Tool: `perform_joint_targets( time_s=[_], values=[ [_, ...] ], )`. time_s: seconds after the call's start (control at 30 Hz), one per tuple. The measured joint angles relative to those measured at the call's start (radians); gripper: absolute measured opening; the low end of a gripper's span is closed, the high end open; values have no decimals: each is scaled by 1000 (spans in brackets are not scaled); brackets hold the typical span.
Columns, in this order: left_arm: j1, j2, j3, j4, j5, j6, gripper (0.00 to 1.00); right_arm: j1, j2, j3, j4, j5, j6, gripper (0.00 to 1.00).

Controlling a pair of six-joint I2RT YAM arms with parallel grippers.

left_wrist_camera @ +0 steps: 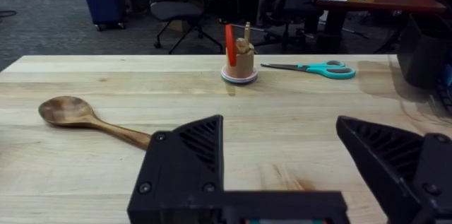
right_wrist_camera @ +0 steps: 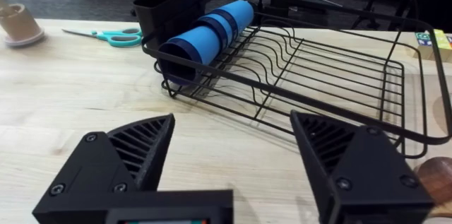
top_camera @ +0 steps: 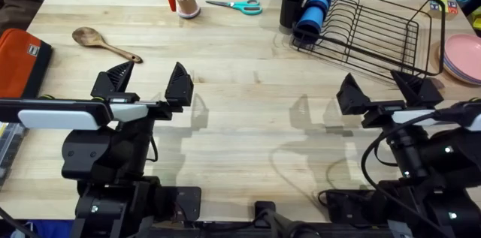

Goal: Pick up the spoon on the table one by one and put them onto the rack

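One spoon flat on counter (top_camera: 248, 118), far left — rack (top_camera: 376, 35) far right. L gripper (top_camera: 148, 82), R gripper (top_camera: 385, 90): fingers wide apart, holding nothing.

On the counter (top_camera: 248, 110): 2 wooden spoons (top_camera: 104, 42), 1 pair of teal-handled scissors (top_camera: 237, 5), 1 black wire rack (top_camera: 376, 31) holding 1 stack of blue cups (top_camera: 313, 5), 1 stack of pink plates (top_camera: 462, 58), 1 small wooden holder (top_camera: 186, 2), and 1 orange pouch (top_camera: 19, 61).
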Motion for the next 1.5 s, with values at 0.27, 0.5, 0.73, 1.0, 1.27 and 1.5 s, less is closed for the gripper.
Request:
perform_joint_targets(
  time_s=[0.27, 0.5, 0.73, 1.0, 1.27, 1.5],
  values=[
    [0, 0, 0, -3, 0, 0, 994, 0, 2, 0, -5, 0, -1, 993],
    [0, 0, 0, -3, 0, 0, 993, 0, 2, 0, -5, 0, -1, 993],
    [0, 0, 17, -44, 0, -5, 993, 0, 2, 4, -18, 0, 47, 993],
    [0, 181, 266, -214, 0, -9, 993, 0, 35, 199, -393, -4, 97, 993],
    [0, 502, 571, -360, 0, -10, 993, 0, 198, 479, -500, -4, 104, 993],
    [0, 762, 849, -481, 2, -10, 993, 0, 415, 708, -584, -4, 107, 993]
  ],
)
